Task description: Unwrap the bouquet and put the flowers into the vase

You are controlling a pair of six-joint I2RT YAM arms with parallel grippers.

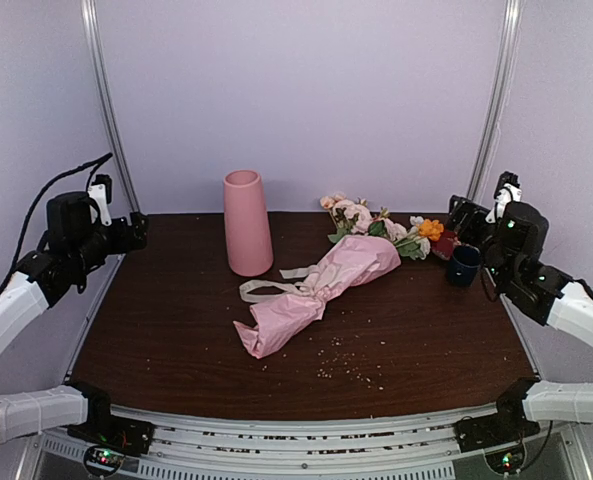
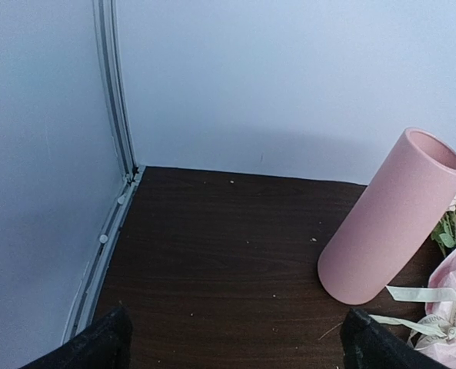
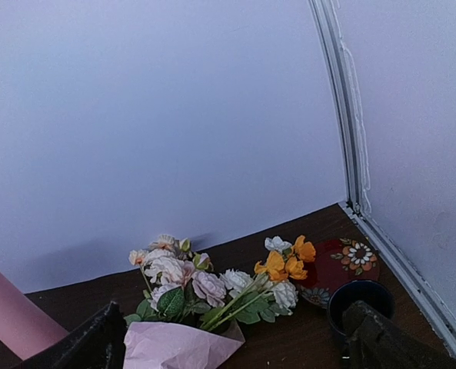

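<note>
The dark table (image 1: 176,330) fills the lower half of the top view. At its centre lies the bouquet (image 1: 321,290), slanting from lower left to upper right, paper closed (ribbon (image 1: 266,290) tied round it). The vase (image 1: 247,222) stands upright just up-left of it, apart from it. The flowers (image 1: 376,225) stick out of the wrap's upper right end. A blue cup (image 1: 464,265) sits at right, near the blooms. The left gripper (image 2: 235,346), at the left edge, and the right gripper (image 3: 235,342), at the right edge, are both spread wide, holding nothing.

Wrapped bouquet (image 1: 321,285), seemingly tied, near vase (image 1: 247,225)
</note>
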